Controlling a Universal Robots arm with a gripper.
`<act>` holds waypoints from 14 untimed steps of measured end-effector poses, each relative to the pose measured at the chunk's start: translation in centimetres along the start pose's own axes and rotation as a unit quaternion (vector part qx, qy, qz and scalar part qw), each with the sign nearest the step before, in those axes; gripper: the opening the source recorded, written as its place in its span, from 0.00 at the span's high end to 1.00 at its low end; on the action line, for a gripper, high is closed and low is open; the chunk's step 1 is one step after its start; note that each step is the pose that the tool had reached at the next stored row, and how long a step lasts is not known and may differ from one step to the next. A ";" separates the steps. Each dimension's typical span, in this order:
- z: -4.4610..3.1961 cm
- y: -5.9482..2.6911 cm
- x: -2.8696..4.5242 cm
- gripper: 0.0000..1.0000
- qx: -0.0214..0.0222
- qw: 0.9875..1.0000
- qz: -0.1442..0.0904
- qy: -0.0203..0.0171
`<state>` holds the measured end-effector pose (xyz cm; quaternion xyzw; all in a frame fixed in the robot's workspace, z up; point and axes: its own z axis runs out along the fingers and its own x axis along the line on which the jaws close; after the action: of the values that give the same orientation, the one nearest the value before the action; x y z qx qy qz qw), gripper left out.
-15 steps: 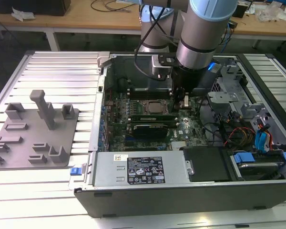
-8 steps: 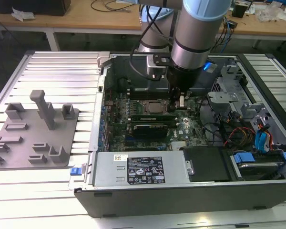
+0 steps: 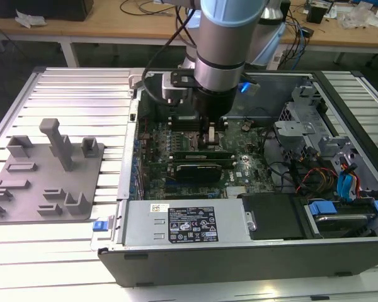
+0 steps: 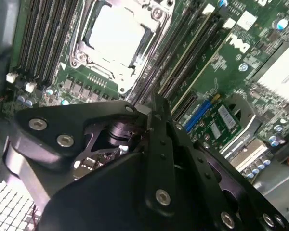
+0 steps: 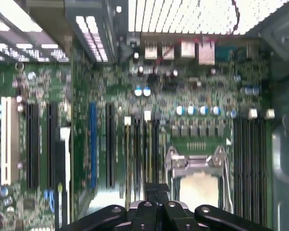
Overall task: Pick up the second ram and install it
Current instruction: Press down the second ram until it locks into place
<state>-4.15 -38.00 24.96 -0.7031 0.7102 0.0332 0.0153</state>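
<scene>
My gripper (image 3: 209, 139) reaches down into the open computer case (image 3: 239, 251), over the memory slots beside the CPU socket (image 4: 116, 34). In both wrist views its black fingers (image 4: 154, 103) look pressed together, shut, with nothing visible between them. A long, thin green ram stick (image 3: 198, 153) stands edge-up in a slot right below the fingertips. In the second wrist view its pale top edge (image 4: 195, 45) runs toward the gripper's tip. I cannot tell whether the tip touches it. In the first wrist view the fingers (image 5: 156, 190) hang over the black slots (image 5: 137, 149).
A wider black card (image 3: 201, 170) sits just in front of the ram. The power supply (image 3: 176, 223) fills the case's front and a drive cage with cables (image 3: 302, 132) stands at the exterior view's right. A grey parts fixture (image 3: 50, 170) lies outside, on the left.
</scene>
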 end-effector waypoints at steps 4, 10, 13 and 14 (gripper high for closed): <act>0.12 0.18 0.02 0.92 0.000 1.000 -0.007 0.000; 1.00 0.53 0.08 0.92 -0.002 1.000 -0.024 0.001; 1.48 0.72 0.11 0.92 -0.002 1.000 -0.024 0.001; 1.66 0.75 0.13 0.92 -0.002 1.000 -0.024 0.001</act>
<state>-4.94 -38.01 23.32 -0.7202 0.6928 0.0334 0.0140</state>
